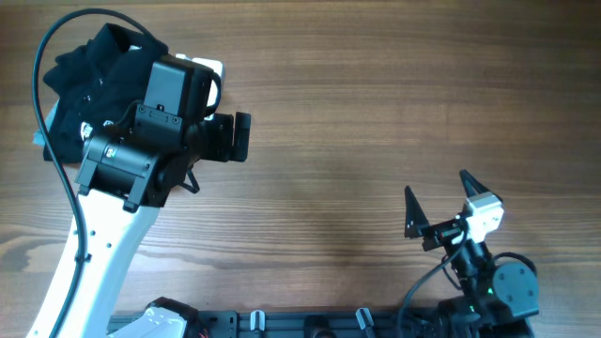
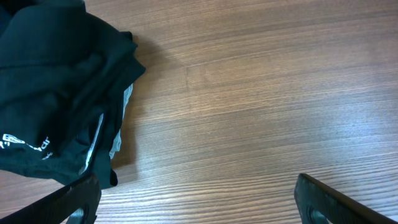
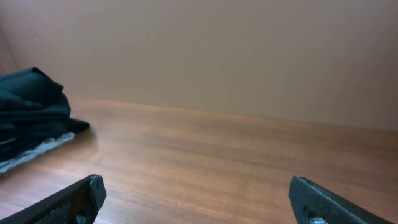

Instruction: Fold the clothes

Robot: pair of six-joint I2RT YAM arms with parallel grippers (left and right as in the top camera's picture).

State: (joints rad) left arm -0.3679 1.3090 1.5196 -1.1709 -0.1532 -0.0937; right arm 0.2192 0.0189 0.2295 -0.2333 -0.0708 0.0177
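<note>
1. Shirts (image 1: 80, 80) lie heaped at the surface's (image 1: 376, 94) far-left corner.
2. Left claw (image 2: 198, 183) beside them and right claw (image 1: 436, 188), near edge, both gape empty.
3. Pinch one top shirt's edge only.

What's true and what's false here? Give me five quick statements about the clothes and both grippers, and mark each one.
1. The clothes lie in a crumpled black pile at the far left of the table. True.
2. The left gripper is shut on the clothes. False: it is open and holds nothing, with bare wood between its fingers beside the pile.
3. The right gripper is open and empty. True.
4. The right gripper hangs over the clothes. False: it sits at the near right, well apart from the pile.
5. The fabric carries white print. True.
</note>
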